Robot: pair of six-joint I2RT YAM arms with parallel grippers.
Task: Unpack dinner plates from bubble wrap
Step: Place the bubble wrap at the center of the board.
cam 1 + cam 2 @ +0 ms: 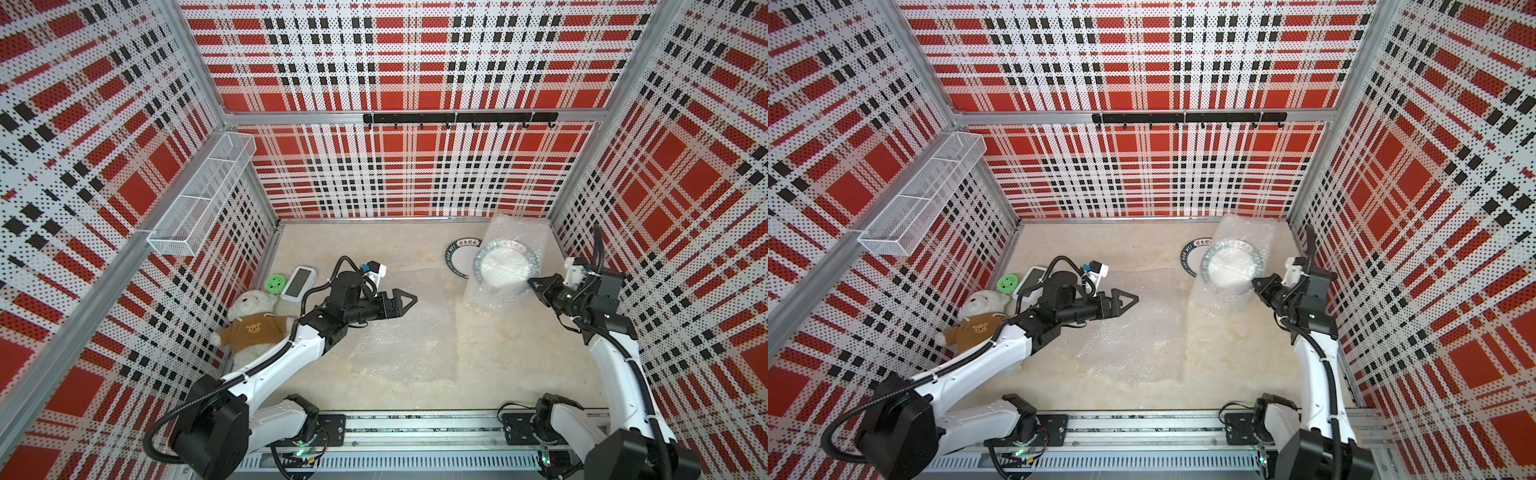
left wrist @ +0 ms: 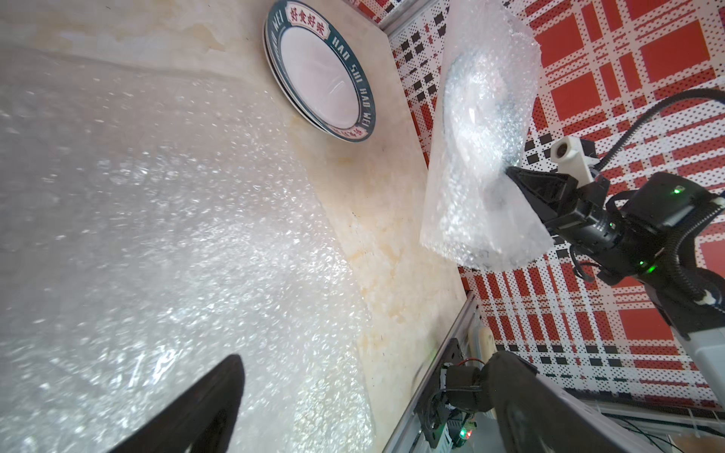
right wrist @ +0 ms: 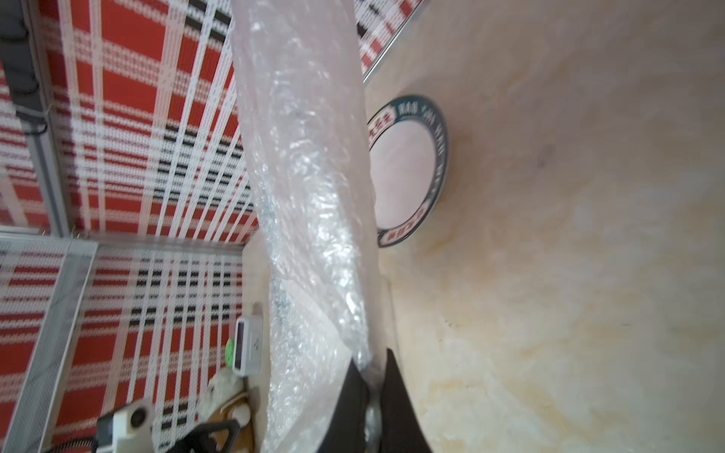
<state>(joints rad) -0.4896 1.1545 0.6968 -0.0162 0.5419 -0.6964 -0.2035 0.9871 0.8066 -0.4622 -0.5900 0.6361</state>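
Our right fingers (image 3: 396, 408) pinch the wrapped plate (image 1: 505, 266) tight. Our left fingers (image 2: 204, 408), wide open and empty, should pull the bubble wrap (image 1: 517, 232) gently.

The dinner plate (image 2: 319, 74) reads "HAO SHI HAO WEI".

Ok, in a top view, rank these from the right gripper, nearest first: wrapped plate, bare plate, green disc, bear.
1. wrapped plate: held by the right gripper.
2. bare plate: just beyond it.
3. green disc: far left.
4. bear: left wall.
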